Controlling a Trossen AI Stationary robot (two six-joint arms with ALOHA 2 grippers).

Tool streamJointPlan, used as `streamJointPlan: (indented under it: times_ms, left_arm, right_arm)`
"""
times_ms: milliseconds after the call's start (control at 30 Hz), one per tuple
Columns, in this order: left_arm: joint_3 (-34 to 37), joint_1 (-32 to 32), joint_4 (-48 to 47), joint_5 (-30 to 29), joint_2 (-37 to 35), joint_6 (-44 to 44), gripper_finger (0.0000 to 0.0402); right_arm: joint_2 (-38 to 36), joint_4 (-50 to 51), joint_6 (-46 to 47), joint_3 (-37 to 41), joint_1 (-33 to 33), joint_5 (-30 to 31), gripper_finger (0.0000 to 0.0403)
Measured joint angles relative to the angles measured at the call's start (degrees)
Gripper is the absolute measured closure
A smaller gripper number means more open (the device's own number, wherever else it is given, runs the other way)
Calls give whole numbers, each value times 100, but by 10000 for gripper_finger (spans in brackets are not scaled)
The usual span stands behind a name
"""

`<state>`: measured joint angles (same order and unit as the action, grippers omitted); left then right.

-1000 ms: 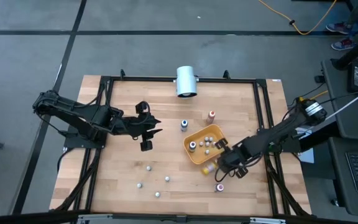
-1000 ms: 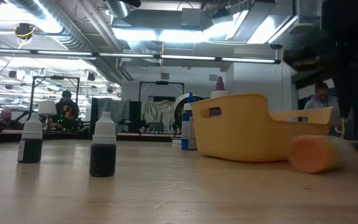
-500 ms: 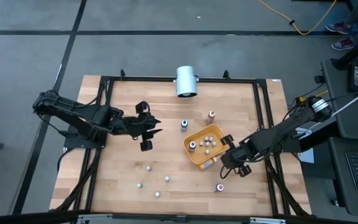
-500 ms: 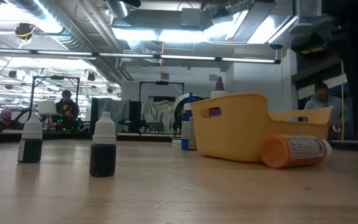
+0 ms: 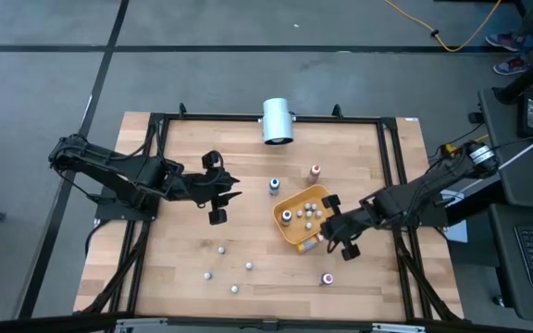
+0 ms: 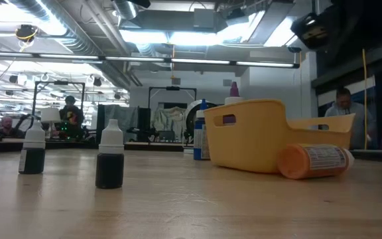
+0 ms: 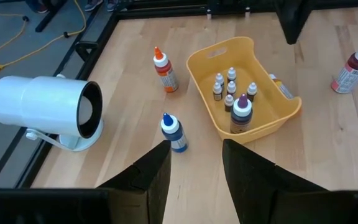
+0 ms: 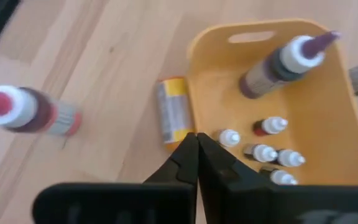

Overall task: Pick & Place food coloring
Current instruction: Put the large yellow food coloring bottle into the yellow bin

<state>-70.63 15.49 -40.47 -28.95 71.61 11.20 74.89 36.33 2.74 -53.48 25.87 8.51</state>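
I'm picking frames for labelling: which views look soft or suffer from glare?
Right wrist view: soft throughout, the red-capped bottle smeared. Low view: ceiling lights blown out, background hazy, orange bottle sharp. High view and left wrist view: evenly lit, crisp.

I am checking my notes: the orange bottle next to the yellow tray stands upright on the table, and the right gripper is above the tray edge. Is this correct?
Not quite. The orange bottle lies on its side against the yellow tray, as the low view shows. The right gripper is indeed over the tray edge.
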Motion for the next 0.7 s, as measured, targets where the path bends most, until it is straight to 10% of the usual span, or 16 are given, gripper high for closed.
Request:
streamJointPlan:
  times_ms: [700]
  left_arm:
    - [0,0,-2,-480,0,326,261]
  right_arm:
    - [-11,-276,-1544,1,-910,-541,398]
